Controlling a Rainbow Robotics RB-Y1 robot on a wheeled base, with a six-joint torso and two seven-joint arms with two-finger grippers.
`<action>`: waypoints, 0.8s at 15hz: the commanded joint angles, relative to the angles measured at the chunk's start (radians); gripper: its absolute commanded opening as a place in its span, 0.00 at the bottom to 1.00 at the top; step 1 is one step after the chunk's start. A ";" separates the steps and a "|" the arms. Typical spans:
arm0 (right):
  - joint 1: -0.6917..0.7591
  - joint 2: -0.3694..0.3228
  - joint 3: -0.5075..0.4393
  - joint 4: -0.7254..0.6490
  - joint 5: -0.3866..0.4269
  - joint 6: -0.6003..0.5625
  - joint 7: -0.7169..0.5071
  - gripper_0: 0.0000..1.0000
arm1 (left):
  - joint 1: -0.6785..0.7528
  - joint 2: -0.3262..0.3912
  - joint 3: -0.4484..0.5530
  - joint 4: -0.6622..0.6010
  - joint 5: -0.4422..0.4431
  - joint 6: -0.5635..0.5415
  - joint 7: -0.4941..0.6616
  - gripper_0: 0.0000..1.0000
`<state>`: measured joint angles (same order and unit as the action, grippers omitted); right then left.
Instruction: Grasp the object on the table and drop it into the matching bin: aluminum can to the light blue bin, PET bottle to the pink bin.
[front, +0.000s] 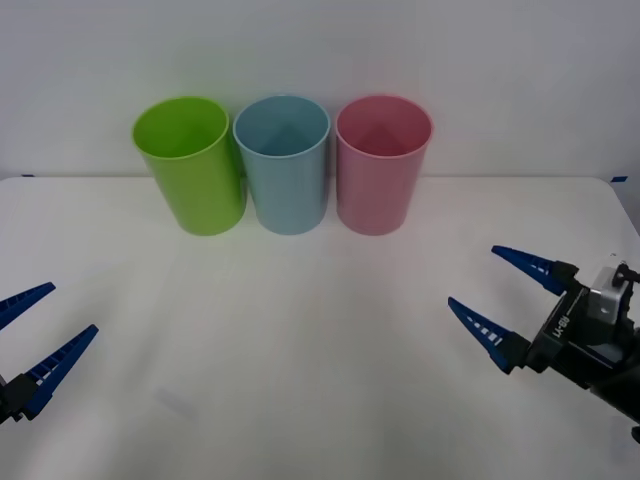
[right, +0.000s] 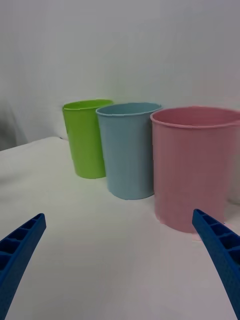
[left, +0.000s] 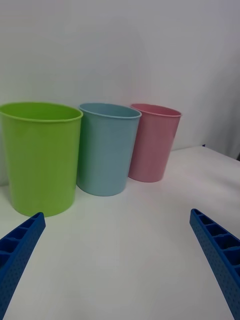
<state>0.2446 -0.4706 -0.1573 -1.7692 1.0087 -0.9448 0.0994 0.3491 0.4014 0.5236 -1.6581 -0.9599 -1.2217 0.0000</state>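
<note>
No can lies on the table (front: 320, 340); its direction from either gripper cannot be judged. Light blue bin (front: 284, 165) stands between green cup (front: 190, 165) and pink bin (front: 382, 165). Left gripper (front: 35, 335) and right gripper (front: 500, 295) hover spread wide, empty.

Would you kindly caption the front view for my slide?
Open left gripper and right gripper flank the white table before lime green cup, light blue bin, pink bin.

The light blue bin (front: 283, 165) stands upright at upper centre on the white table (front: 300, 340), the pink bin (front: 382, 165) just right of it.
</note>
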 joint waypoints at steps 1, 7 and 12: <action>0.071 0.006 -0.056 -0.001 -0.030 -0.026 0.019 1.00 | 0.000 0.000 0.000 0.000 0.000 0.000 0.000 1.00; 0.173 0.006 -0.140 -0.001 -0.091 -0.107 0.032 1.00 | 0.000 0.000 0.000 0.000 0.000 0.000 0.000 1.00; 0.226 0.006 -0.188 -0.001 -0.107 -0.157 0.034 1.00 | 0.000 0.000 0.000 0.000 0.000 0.000 0.000 1.00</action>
<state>0.4674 -0.4648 -0.3444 -1.7704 0.9021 -1.1009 0.1334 0.3491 0.4014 0.5236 -1.6581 -0.9599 -1.2217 0.0000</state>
